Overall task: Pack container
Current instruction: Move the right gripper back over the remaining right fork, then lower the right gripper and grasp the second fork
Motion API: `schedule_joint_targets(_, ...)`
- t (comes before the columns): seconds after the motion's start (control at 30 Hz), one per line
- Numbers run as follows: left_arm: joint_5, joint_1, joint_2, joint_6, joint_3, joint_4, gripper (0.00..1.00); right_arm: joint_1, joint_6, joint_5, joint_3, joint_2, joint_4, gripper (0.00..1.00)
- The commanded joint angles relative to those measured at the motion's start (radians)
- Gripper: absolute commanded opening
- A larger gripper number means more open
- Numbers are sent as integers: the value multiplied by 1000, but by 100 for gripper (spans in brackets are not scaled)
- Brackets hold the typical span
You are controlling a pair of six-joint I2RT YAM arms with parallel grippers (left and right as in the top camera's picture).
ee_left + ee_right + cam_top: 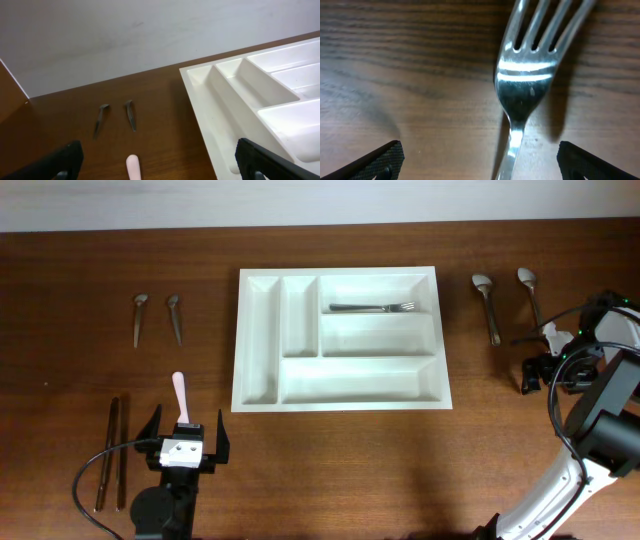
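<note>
Sitting mid-table, the container (258,340) is a white tray square to the table (400,470) edges. It has two narrow upright compartments on its left side and three long horizontal ones filling the rest. One steel fork (372,307) lies in the topmost horizontal compartment, tines toward the right. The other four compartments show bare plastic.

Left gripper (188,420): raised over the near-left of the table, well apart from the tray's near-left corner. Its jaws are spread wide and hold nothing. A pink-handled utensil (179,392) lies on the wood, its near end below the fingers; they do not touch it. Left wrist view shows its rounded pink tip, and the tray's left wall off to the right.

Right gripper (480,157): at the far right of the table, well clear of the tray. Its jaws are wide, one finger tip at each lower corner of the wrist view. A second fork (522,95) lies flat on the wood between them, tines pointing away, not gripped.

Loose cutlery elsewhere:
- a left pair of spoons (157,318) sits left of the tray
- a right pair of spoons (506,298) sits right of it
- two dark slim sticks (112,452) lie side by side left of the left arm; what kind I cannot tell
</note>
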Motion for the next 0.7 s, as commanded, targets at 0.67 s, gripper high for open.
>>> schedule_joint_targets(0.67, -7, 5, -8, 1, -8, 3, 99, -8, 0, 2, -90, 24, 65, 92)
